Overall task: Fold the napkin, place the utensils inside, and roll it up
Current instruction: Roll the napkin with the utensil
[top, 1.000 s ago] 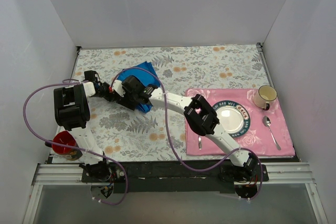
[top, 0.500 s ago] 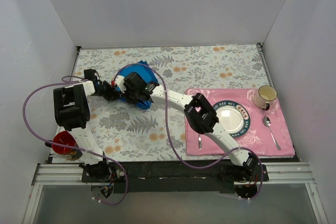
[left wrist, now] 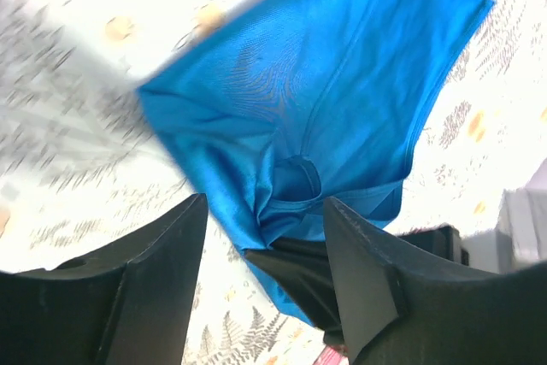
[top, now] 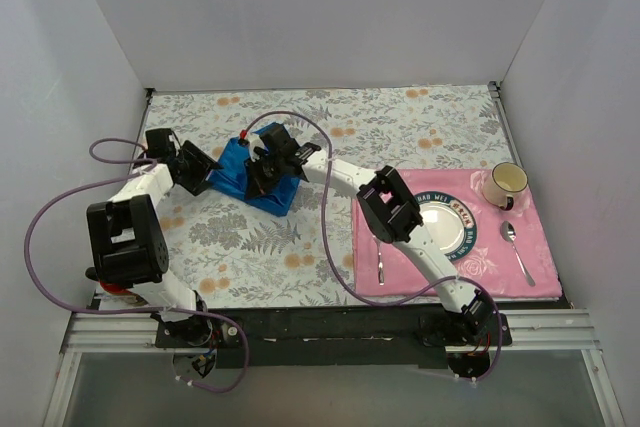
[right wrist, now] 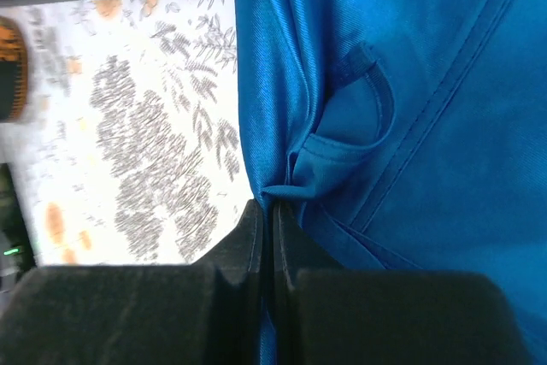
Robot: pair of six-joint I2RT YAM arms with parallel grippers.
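While clamped narrow at the right claw (right wrist: 272, 211) on a gathered ridge of the napkin (right wrist: 410, 66), not yet folded flat. Ahead of those fingertips and off to one side: the bulk of the blue cloth, creases running away from the pinch. Opposite, at the left claw (left wrist: 265, 211): spread wide, gripping nothing, just beside the cloth's edge; touching or not, cannot tell. Seen from above, lying between the two claws on the floral surface (top: 300, 247), nearer the right. Long axis slanting from the left claw's far side down toward the right arm's elbow. Judged next: draw apart along that slant to flatten. Well behind the right claw, on the pink placemat (top: 540, 277): the knife (top: 380, 272).
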